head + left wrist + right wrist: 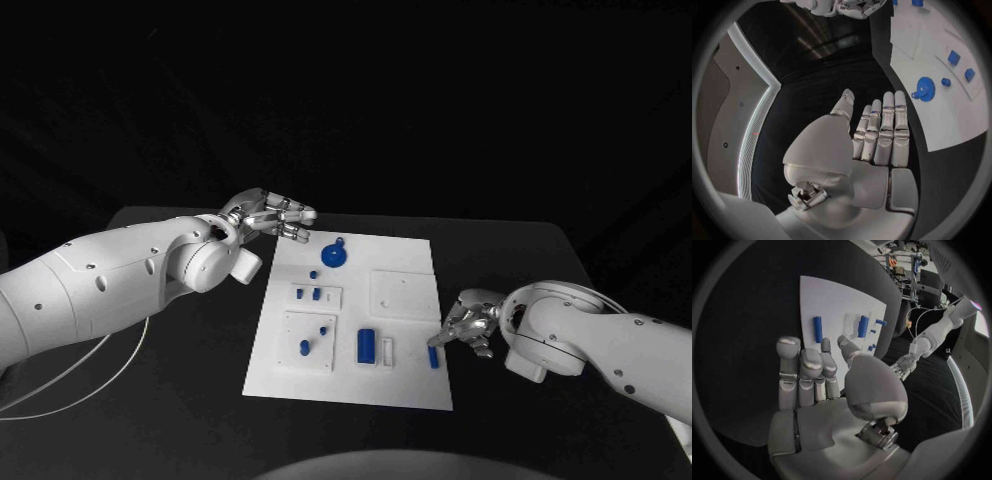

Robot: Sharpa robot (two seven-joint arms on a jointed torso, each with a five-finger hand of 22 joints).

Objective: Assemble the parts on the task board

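The task board lies flat at the centre of the head view, a white plate on the black table. On it, near the upper middle, sits a round blue part with a small tab; my left wrist view shows the same disc with a small blue stud just beside it. Lower on the board a blue cylinder part lies in a raised white holder, and a slim blue bar lies near the board's right edge, lower half of the frame. Smaller blue pieces sit left of centre; too small to tell their seating.

My right hand hovers at the board's right edge, just beside the slim blue bar. Its fingers are curled in and hold nothing; my right wrist view shows the palm toward the board, the bar beyond the fingertips, not touching.

My left hand is at the board's upper left corner in the head view, above the table, apart from the round part. Fingers extended side by side, nothing in them.

A thin white cable trails at lower left.
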